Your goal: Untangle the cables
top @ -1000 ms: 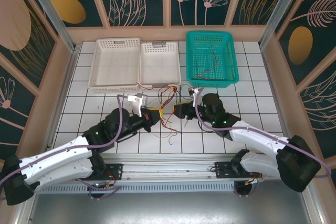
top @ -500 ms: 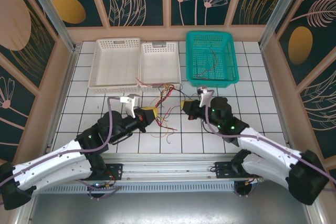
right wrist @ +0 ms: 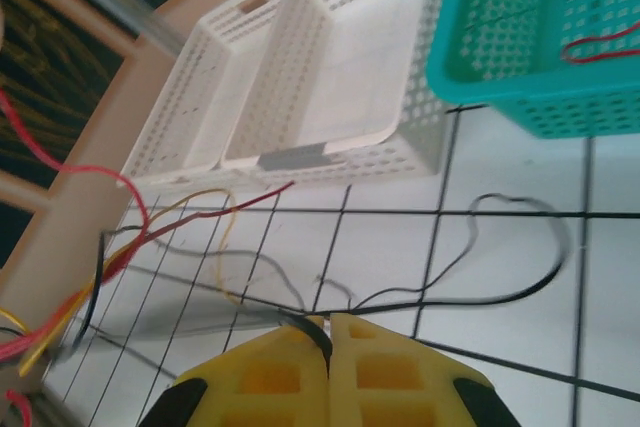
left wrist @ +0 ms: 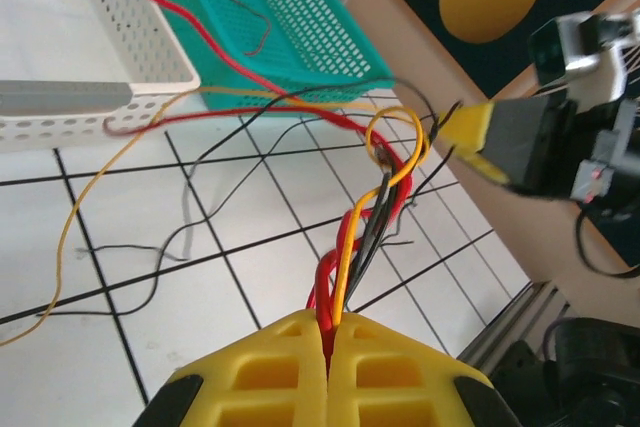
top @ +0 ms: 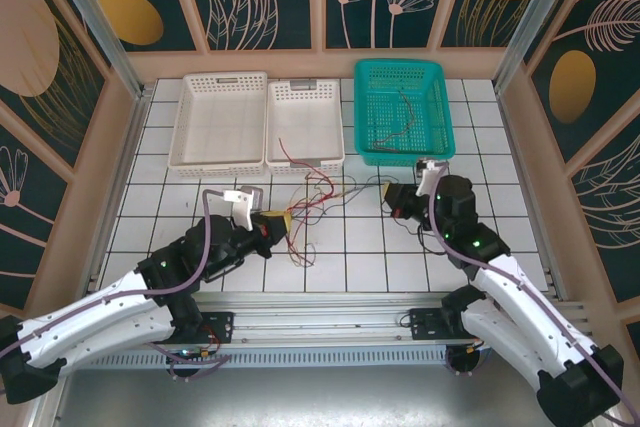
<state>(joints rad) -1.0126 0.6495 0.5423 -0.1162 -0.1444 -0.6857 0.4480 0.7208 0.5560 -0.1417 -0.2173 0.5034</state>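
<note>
The left gripper (top: 280, 217) is pinching a twisted bundle of the cables (top: 315, 192) between its pressed-together yellow fingers (left wrist: 280, 357) (red, yellow and black strands, wound round each other just past the tips). The bundle is held up over the middle of the tiled worktop (top: 170, 197) and fanning out toward the far edge. One red strand (top: 290, 155) is reaching over the near rim of the smaller white basket (top: 305, 160).

The right gripper (top: 392, 199) is hanging over the worktop just in front of the teal basket (top: 400, 65), with its fingers closed on a single black strand (right wrist: 480, 292). That strand is looping across the tiles toward the bundle. Another red wire (top: 400, 119) is lying inside the teal basket at the far edge, right of centre.
</note>
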